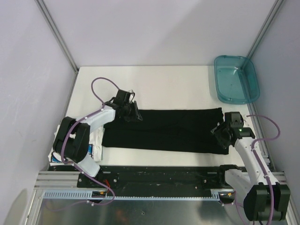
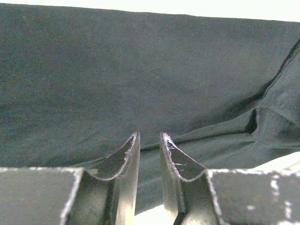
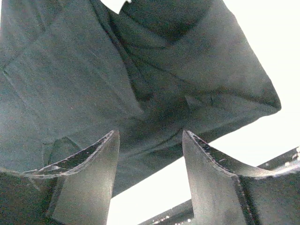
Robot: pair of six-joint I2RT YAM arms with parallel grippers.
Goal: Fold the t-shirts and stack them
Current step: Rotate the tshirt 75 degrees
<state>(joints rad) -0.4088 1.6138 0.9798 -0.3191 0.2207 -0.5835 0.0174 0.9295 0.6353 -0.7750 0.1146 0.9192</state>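
Note:
The black t-shirt (image 1: 164, 131) lies as a long flat band across the table's near half. It fills the left wrist view (image 2: 140, 70) and the right wrist view (image 3: 93, 70). My left gripper (image 1: 133, 113) is low at its far left corner, and its jaws (image 2: 149, 136) stand a narrow gap apart with nothing between them. My right gripper (image 1: 221, 135) is at the shirt's right end, open wide (image 3: 150, 133) over the cloth's near edge and empty. The white t-shirt (image 1: 97, 139) lies crumpled at the left, mostly hidden under the left arm.
A teal plastic bin (image 1: 236, 78) stands at the back right corner. The white table (image 1: 164, 84) shows bare behind the shirt. The black base rail (image 1: 159, 171) runs along the near edge. Grey walls close in on both sides.

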